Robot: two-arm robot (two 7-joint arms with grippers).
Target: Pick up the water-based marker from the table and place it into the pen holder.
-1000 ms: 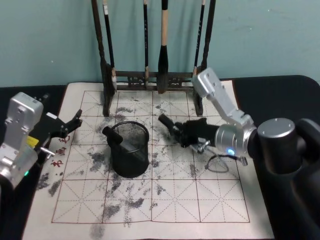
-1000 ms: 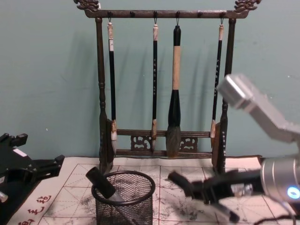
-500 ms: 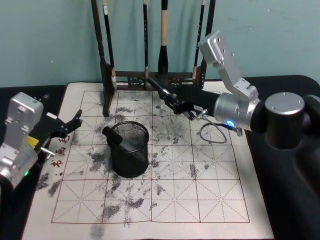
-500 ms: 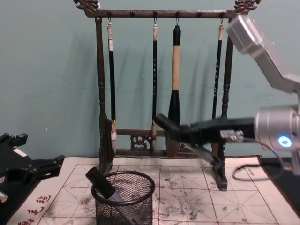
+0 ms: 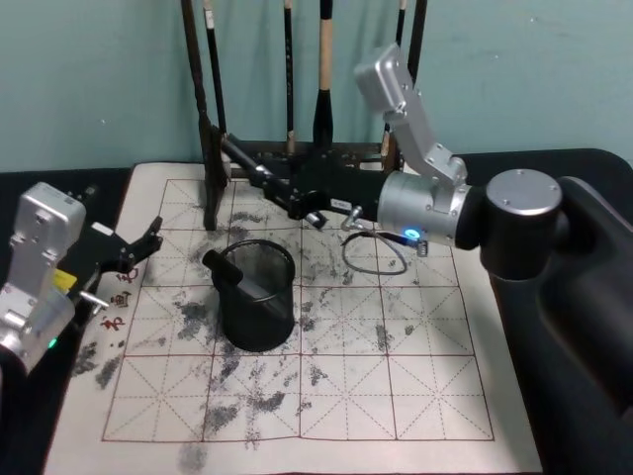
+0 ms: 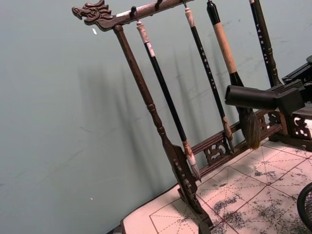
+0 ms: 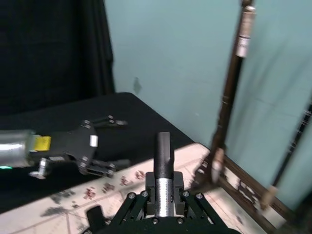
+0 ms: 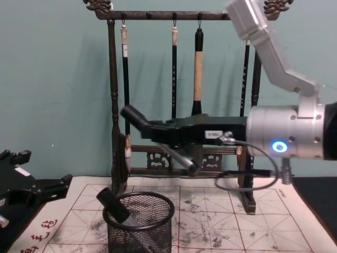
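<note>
My right gripper [image 5: 297,195] is shut on the water-based marker [image 5: 247,163], a dark stick with a silver band, held tilted in the air. It hangs above and slightly behind the pen holder [image 5: 257,295], a black mesh cup on the white mat of the table [image 5: 396,396]. From the chest, the marker [image 8: 134,118] slants over the pen holder [image 8: 139,224] without touching it. Another black marker [image 5: 223,267] leans inside the cup at its left rim. The right wrist view shows the marker [image 7: 164,158] clamped between the fingers. My left gripper [image 5: 138,247] rests open at the mat's left edge.
A tall dark wooden brush rack [image 5: 210,148] with several hanging brushes stands along the back of the mat, close behind the right gripper. A loop of cable [image 5: 374,252] dangles under the right wrist. The mat's front half is ink-stained.
The right gripper has carried the marker up from the mat right of the pen holder and swung it left, to above the holder. The left arm has not moved.
</note>
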